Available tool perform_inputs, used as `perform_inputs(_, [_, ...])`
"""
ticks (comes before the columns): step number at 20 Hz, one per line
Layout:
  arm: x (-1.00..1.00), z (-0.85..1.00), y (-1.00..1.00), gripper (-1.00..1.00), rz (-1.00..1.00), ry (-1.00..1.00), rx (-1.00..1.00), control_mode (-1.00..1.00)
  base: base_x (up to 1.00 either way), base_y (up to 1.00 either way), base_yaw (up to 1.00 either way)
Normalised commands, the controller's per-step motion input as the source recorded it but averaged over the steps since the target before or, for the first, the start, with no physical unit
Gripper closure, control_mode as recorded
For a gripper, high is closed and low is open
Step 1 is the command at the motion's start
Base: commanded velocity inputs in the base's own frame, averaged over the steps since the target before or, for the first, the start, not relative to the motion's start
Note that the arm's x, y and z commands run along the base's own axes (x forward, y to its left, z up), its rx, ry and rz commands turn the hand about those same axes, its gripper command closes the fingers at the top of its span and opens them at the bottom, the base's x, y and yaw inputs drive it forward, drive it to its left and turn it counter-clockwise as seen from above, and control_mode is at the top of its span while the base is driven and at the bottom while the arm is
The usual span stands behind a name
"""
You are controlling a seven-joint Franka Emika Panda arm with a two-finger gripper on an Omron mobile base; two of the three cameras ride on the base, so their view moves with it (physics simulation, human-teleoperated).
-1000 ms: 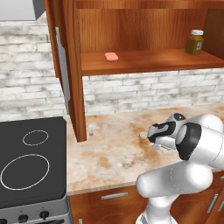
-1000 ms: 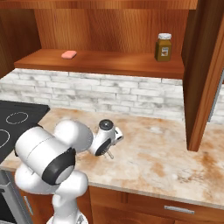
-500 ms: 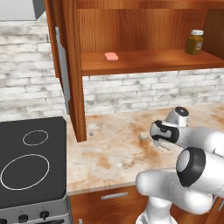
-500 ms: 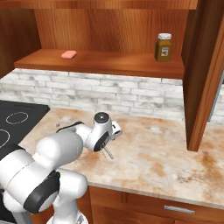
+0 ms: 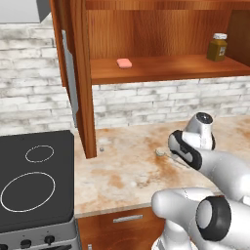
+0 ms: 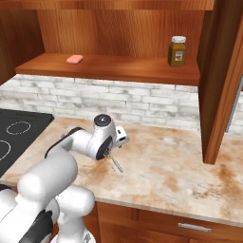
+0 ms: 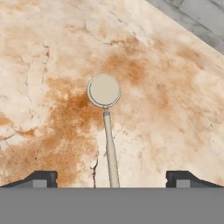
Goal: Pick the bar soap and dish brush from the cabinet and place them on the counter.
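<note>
While the gripper (image 7: 111, 178) is hanging low over the beige-tan stone-look counter (image 5: 122, 171) with its fingertips (image 7: 41, 178) spread wide and gripping nothing, the dish brush (image 7: 106, 127), a thin pale stick with a round flat cream head, is lying flat on the counter between the two tips, handle running toward the camera, so that half of the job is looking done. I'm reading the brush as light and stiff, no risk sitting where it is. What's remaining is the small flat pink bar soap (image 5: 124, 63), which is sitting on the wooden shelf of the reddish-brown open wall cabinet (image 6: 118, 71), near the shelf's left end and set back from the front edge. I'm judging it light, rigid and probably a bit slick with those rounded corners, and low-profile, so I'm suggesting pinching across its short sides, fingers coming in level with the shelf, not from the top. An amber jar with a white lid (image 6: 177, 51) is standing upright at the far right of the same shelf, well apart from the soap; its contents aren't readable, and it's not getting in the way.
</note>
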Motion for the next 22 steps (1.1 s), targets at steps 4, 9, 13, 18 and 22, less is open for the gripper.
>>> perform_inputs(4, [-0.24,0.37,0.05,-1.0,-0.09,0.0,0.1,-1.0,0.0,0.0,0.0])
perform_inputs(9, [-0.23,0.35,0.1,-1.0,-0.11,0.0,0.08,-1.0,0.0,0.0,0.0])
perform_inputs(13, [-0.16,0.45,0.19,-1.0,-0.05,0.0,0.03,-1.0,0.0,0.0,0.0])
perform_inputs(18, [0.0,0.62,0.09,-1.0,0.02,0.0,0.01,-1.0,0.0,0.0,0.0])
perform_inputs(22, [0.0,0.62,0.06,-1.0,0.07,-0.02,0.0,-1.0,0.0,0.0,0.0])
